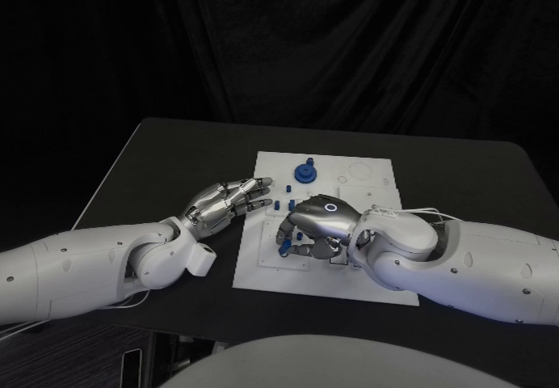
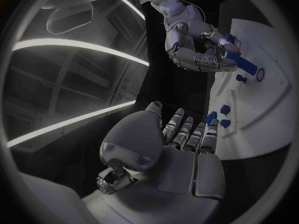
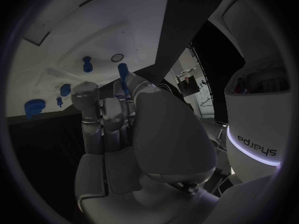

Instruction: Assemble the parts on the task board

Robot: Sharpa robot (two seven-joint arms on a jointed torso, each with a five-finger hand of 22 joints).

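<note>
The right hand (image 1: 314,230) hunches over the middle of the white task board (image 1: 361,287), fingers curled down and hiding whatever lies beneath; in its wrist view a blue rod-shaped part (image 3: 124,78) rises between its fingers, apparently pinched, though the grip itself is hard to make out. The left hand (image 1: 229,202) hovers at the board's nine o'clock edge, empty, fingers straight and slightly apart, tips near a small cluster of blue parts (image 1: 283,204), about three of them visible from the head camera. One blue knob-shaped part (image 1: 306,172) stands upright toward the board's twelve o'clock edge. The right wrist camera shows four more small blue pieces on the board.
</note>
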